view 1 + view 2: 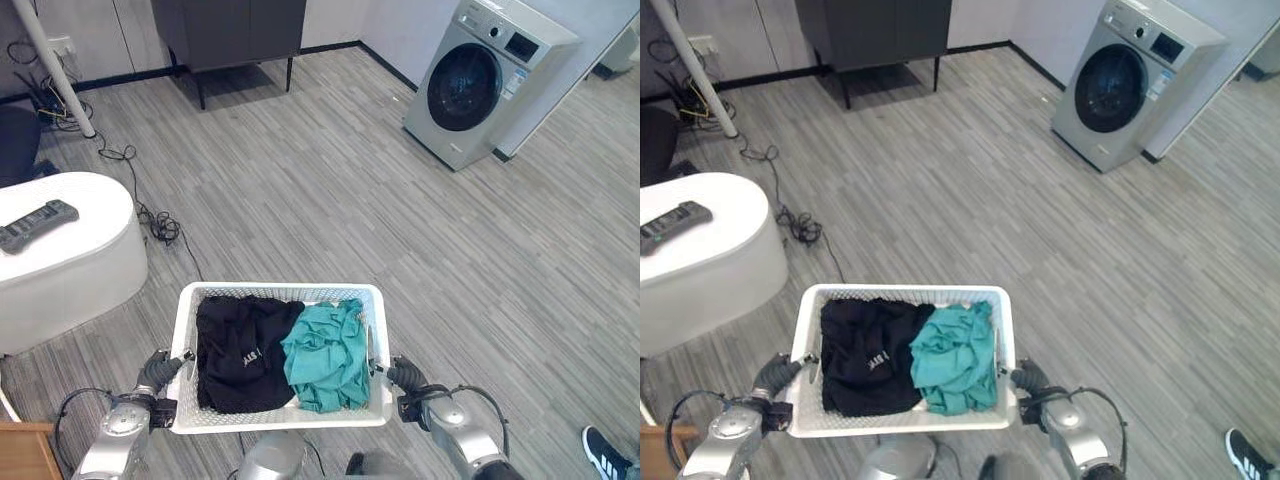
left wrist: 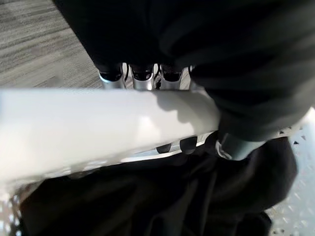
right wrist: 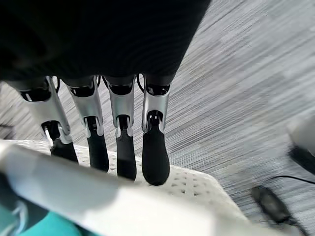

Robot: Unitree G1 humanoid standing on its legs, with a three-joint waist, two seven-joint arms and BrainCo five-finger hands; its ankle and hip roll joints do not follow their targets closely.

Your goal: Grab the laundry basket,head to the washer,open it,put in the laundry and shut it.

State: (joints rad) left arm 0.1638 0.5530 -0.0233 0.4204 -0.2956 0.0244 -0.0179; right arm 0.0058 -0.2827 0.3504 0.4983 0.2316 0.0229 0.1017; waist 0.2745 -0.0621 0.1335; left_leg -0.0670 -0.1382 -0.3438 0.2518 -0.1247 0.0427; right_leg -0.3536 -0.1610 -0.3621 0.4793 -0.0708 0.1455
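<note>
Grey wood-grain plank floor throughout, evenly lit. At 12 o'clock, a dark cabinet on thin black legs, set against a pale wall with a dark baseboard. At 9 o'clock, a white rounded table bearing a dark remote control. At 11 o'clock, a slanted white pole amid tangled black cables. At 5 o'clock, a person's dark shoe on the floor.

You had a white perforated plastic laundry basket with a smooth glossy rim, holding matt black cloth and crumpled teal cloth.
</note>
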